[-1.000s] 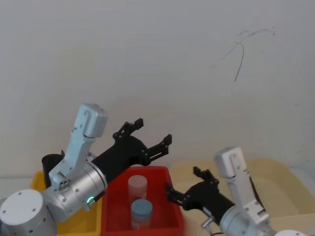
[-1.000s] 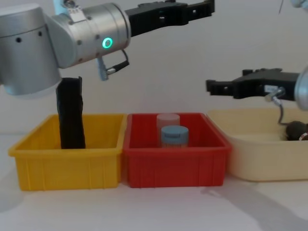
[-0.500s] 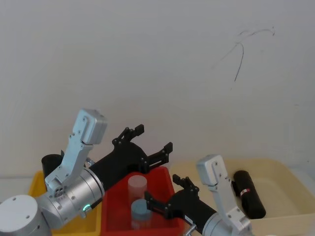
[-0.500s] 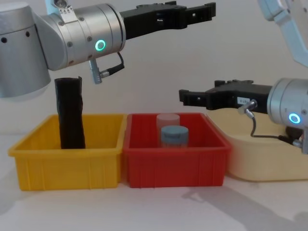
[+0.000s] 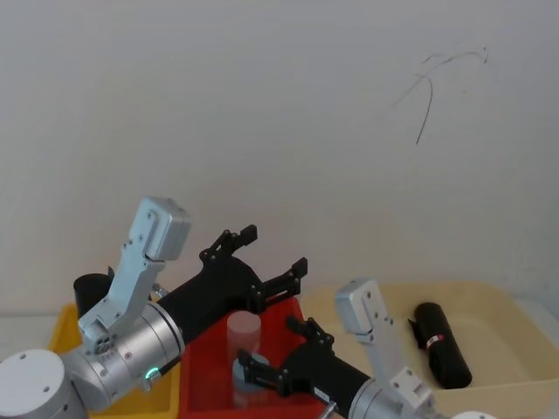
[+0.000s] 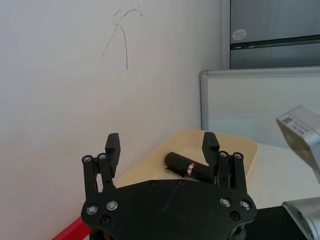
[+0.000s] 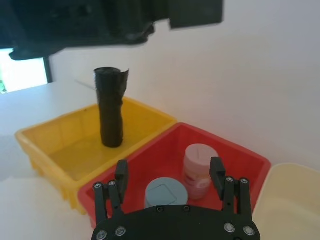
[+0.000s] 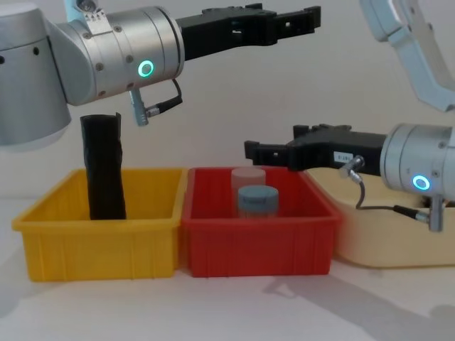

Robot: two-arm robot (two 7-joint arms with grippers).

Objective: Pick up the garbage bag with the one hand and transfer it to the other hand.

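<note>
Black fingers (image 6: 112, 146) of the left gripper (image 5: 272, 250) are standing wide apart with nothing between them. This gripper is hovering high above the red bin (image 8: 256, 245) and pointing across toward the robot's right. In its wrist view a black roll (image 6: 189, 168) is showing between the spread fingers, farther off.

The right gripper (image 8: 266, 151) is also spread wide and gripping nothing. It is hanging lower, over the red bin's right part, just above a pale jar (image 8: 248, 177) and a blue-lidded jar (image 8: 257, 199), and is facing the robot's left, away from the cream tray.

A black roll (image 5: 441, 343) is lying on its side in the cream tray (image 5: 493, 297), red-and-white band around its middle, well apart from both grippers. A taller crinkled black roll (image 8: 104, 167) is standing upright in the yellow bin (image 8: 99, 245) and is the garbage bag to pick up.

By my reading, the pick-up is not yet done and this is the approach. The next move is calling for one gripper, probably the left, to draw back toward the yellow bin, straddle the upright roll with its fingers, and close. The other should be waiting open for the hand-over.
</note>
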